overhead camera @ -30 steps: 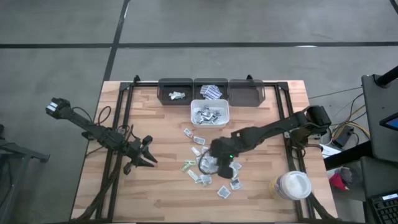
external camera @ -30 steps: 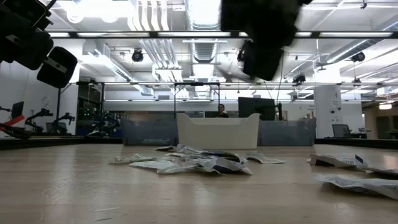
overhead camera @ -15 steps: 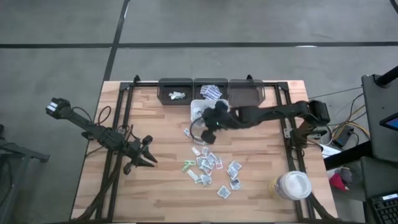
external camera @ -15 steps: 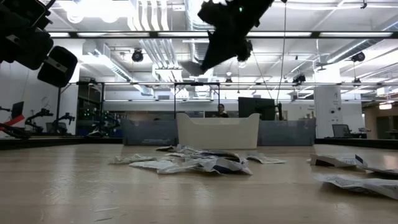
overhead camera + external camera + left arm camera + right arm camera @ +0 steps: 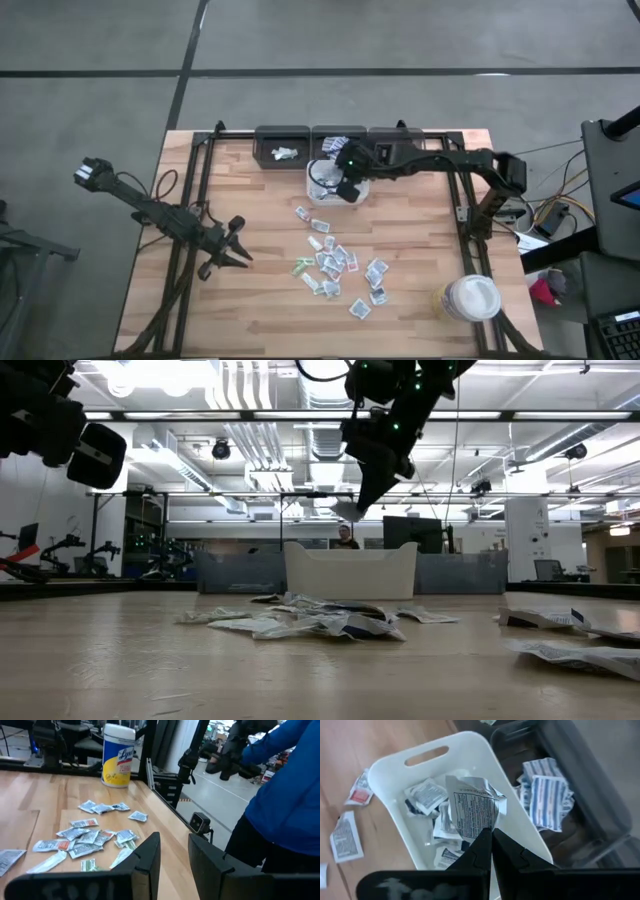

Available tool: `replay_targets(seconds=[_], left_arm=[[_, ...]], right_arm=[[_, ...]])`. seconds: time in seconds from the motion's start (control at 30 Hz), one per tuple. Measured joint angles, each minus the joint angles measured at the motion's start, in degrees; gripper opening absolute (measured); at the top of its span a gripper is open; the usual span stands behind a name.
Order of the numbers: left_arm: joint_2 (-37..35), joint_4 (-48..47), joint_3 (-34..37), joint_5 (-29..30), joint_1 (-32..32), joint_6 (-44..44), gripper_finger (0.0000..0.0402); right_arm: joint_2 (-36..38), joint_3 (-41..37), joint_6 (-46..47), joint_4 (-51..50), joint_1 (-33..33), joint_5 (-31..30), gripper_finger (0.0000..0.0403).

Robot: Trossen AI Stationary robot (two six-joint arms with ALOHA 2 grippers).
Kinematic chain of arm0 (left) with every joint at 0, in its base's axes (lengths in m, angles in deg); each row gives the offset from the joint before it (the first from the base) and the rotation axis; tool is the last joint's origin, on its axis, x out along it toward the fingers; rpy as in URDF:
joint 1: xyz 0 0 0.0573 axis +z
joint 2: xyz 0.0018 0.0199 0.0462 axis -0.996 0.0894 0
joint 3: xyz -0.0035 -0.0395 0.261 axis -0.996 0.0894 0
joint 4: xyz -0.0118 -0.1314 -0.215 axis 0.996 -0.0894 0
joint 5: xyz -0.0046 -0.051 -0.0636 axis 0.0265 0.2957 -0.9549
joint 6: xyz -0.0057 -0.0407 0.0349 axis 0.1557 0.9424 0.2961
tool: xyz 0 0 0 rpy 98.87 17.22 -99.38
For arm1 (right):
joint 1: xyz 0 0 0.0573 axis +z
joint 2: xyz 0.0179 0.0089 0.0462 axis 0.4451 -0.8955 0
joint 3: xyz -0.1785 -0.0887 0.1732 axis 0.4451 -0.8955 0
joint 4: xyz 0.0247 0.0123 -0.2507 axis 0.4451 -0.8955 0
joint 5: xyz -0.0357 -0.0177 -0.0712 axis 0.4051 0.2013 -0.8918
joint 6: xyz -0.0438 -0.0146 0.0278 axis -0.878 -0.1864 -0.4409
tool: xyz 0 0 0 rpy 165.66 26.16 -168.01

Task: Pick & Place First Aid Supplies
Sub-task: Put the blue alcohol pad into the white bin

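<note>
Many first aid supplies, small white sachets with blue-grey print (image 5: 335, 265), lie loose on the middle of the wooden table. More of them lie in the white bin (image 5: 311, 194) at the far middle. My right gripper (image 5: 343, 188) hangs over that bin, shut on one sachet (image 5: 472, 812). My left gripper (image 5: 238, 245) waits open near the table's left side, its fingers (image 5: 150, 855) level and with nothing between them. My right gripper pinches one crumpled white sachet by its edge (image 5: 481, 827) between the two fingertips. The fingers slant down from the table's right. The sachet sticks out past the fingertips, lifted clear above the white bin (image 5: 420, 760).
Three dark bins (image 5: 338, 143) stand in a row behind the white one; the middle one holds blue-striped packets (image 5: 545, 795). A white round tub (image 5: 470, 298) stands at the near right corner. A person in blue (image 5: 290, 795) stands at the table's near side.
My right gripper, shut throughout, has risen from the pile of sachets in the middle of the table. It has swung toward the far edge with one sachet and now hangs over the white bin. The loose pile lies uncovered.
</note>
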Motion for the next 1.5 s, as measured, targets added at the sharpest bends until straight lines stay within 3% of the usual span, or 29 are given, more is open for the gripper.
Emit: replay_targets(seconds=[0.13,0.3,0.57,0.7,0.9,1.07,1.2,1.37,1.5], left_arm=[[-2.1,0.1,0.0,0.0,2.3,-2.6,0.0094],[-5.5,-0.2,0.0,-2.4,10.8,-4.7,0.0094],[-7.7,-2.1,0.0,-23.7,28.9,-5.6,0.0094],[-7.6,-2.6,0.0,-32.5,34.5,-4.1,0.0094],[-7.6,-2.6,0.0,-35.1,35.3,-4.3,0.0094],[-7.6,-2.7,1.1,-35.1,35.2,-4.3,0.0094],[-7.5,-3.6,1.9,-35.0,35.2,-4.1,0.0094],[-7.5,-4.1,1.9,-35.0,35.2,-2.2,0.0094],[-7.6,-4.1,1.9,-35.0,35.2,-2.2,0.0094]], right_arm=[[0.0,-0.9,-1.1,0.1,-1.4,2.7,0.0008],[0.0,-2.5,-1.1,0.2,-1.5,3.2,0.0008],[0.0,-4.2,1.7,0.5,-1.7,6.6,0.001],[-0.1,-4.5,2.3,0.7,-1.7,7.1,0.0032],[-0.1,-4.6,5.2,0.5,-1.7,7.2,0.0088],[1.9,-2.2,8.8,-3.4,-0.7,17.1,0.012],[4.0,-1.4,12.6,-9.2,2.2,23.9,0.013],[6.6,-1.5,13.8,-20.7,9.1,23.6,0.013],[6.5,-2.5,16.9,-23.8,15.1,23.5,0.0122]])
